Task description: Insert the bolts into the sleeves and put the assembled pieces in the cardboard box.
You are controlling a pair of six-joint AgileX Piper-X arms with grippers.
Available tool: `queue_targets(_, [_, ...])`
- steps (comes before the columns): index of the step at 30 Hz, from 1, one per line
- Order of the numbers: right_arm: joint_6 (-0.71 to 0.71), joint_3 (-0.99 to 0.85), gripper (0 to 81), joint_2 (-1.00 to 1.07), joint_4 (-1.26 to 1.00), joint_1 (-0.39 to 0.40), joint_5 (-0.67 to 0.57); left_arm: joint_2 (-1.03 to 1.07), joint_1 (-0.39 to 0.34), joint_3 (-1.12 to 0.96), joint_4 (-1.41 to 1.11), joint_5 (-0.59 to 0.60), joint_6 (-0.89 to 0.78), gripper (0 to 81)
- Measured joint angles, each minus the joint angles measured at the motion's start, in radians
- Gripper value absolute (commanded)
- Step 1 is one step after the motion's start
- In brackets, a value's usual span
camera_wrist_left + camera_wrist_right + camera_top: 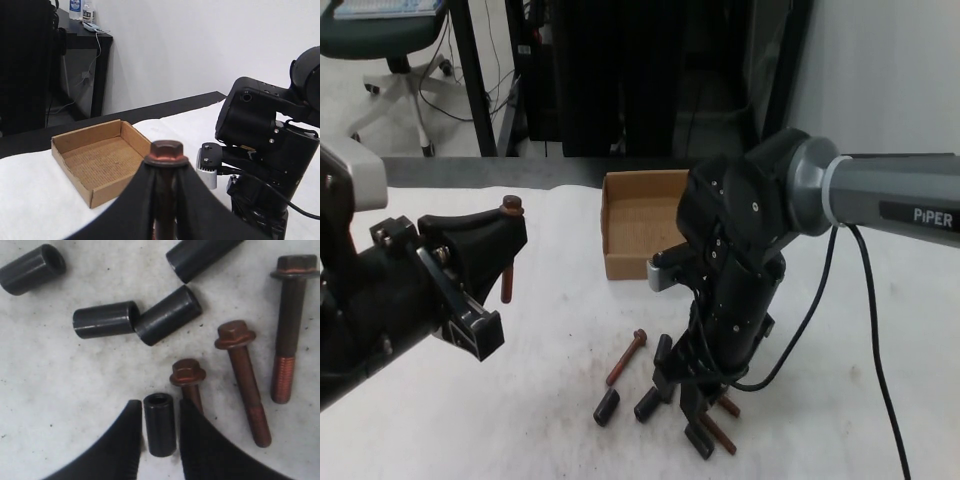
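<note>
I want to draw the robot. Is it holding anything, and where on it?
Left jaws grip a bolt just below its head. Right jaws straddle a sleeve without gripping it.

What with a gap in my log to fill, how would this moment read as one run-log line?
left gripper: shut on bolt, raised | right gripper: open, straddling sleeve | cardboard box: no pieces inside

A white cloth [520,420] lies before an office chair [380,38], and bottles [88,10] stand on a black desk [82,39].
</note>
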Motion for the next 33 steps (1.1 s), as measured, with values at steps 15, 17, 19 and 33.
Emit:
queue_targets(15, [-0.043,0.057,24.9,0.0,0.002,0.03,0.0,0.0,0.0,0.0,0.0,0.0,0.0,0.4])
queue_targets(17, [-0.043,0.077,24.9,-0.003,-0.007,0.03,0.004,0.0,0.0,0.0,0.0,0.0,0.0,0.4])
queue_targets(19, [-0.043,0.103,24.9,-0.003,-0.012,0.03,0.003,0.0,0.0,0.0,0.0,0.0,0.0,0.4])
queue_targets(33, [-0.043,0.11,24.9,-0.003,-0.11,0.032,0.003,0.0,0.0,0.0,0.009,-0.002,0.002,0.4])
